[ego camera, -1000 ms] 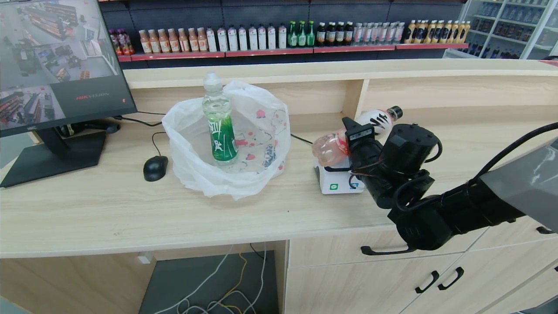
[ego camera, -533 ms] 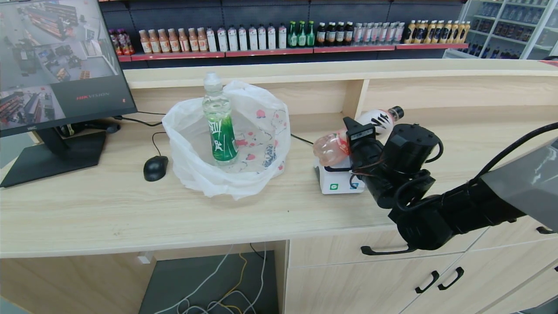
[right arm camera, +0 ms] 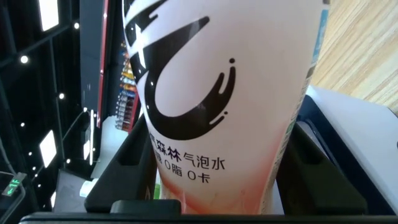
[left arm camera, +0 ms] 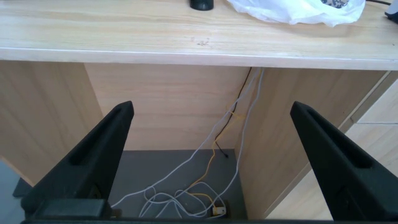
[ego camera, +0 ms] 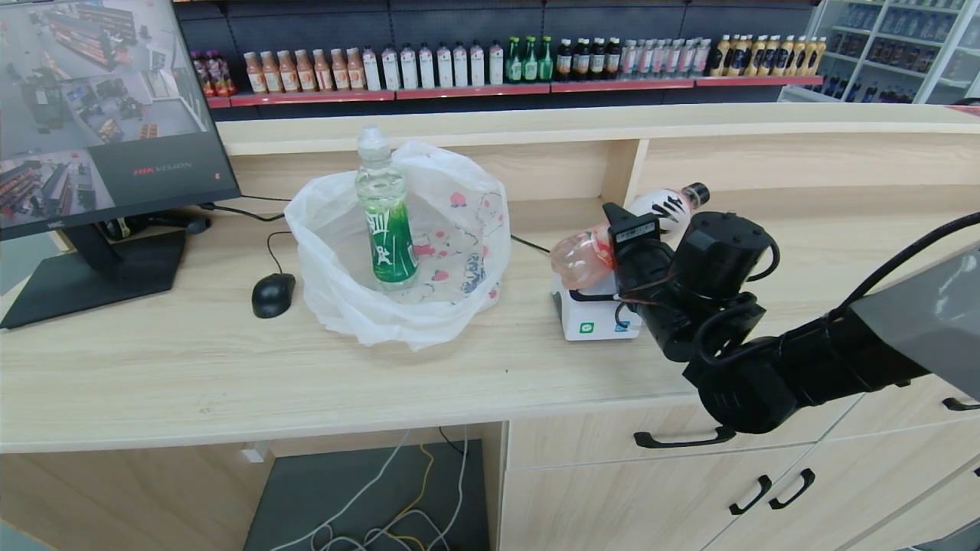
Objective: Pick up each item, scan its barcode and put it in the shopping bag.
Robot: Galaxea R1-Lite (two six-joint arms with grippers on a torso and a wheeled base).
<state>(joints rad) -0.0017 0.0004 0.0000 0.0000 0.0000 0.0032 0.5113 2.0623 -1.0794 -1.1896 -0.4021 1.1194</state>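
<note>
– Well, what moves?
– The right gripper [ego camera: 615, 249], clamped on the pink bottle [ego camera: 583, 256], rises slightly above the scanner [ego camera: 586, 321].
– Meaning?
– Scan likely finished; next the shopping bag [ego camera: 337, 302], where a green bottle [ego camera: 390, 245] already stands.

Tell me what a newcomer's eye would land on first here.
The right gripper holds a pink bottle on a slant over the white scanner, on the right part of the counter. To its left, a green-labelled bottle stands upright inside the open white shopping bag. A large monitor stands at the counter's far left.
</note>
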